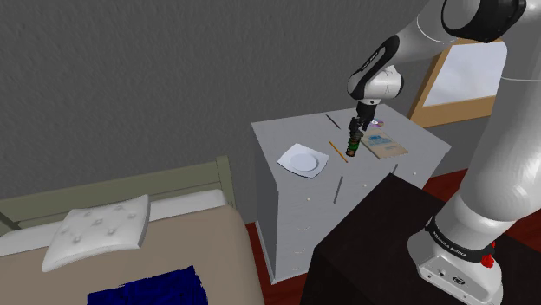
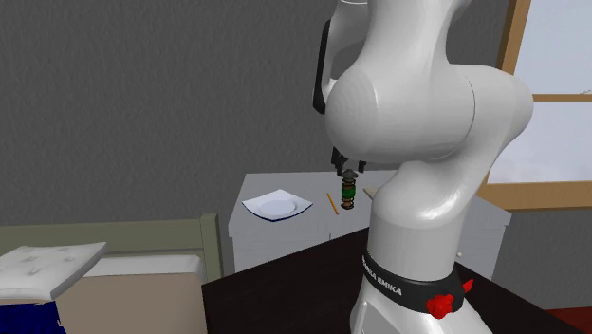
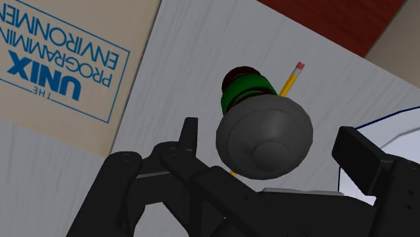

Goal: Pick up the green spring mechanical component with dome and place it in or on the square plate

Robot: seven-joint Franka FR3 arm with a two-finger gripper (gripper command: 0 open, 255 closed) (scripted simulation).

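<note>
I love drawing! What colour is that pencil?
The pencil is yellow with a pink eraser end, clearest in the wrist view.

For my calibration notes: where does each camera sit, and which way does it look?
Shoulder view: beside the stand, looking down on the grey dresser; the arm and end effector show.
Second exterior view: behind the arm's base, facing that dresser; the arm looms large.
Wrist view: on the hand, looking along both fingers at the green component.
All share component and pencil.
</note>
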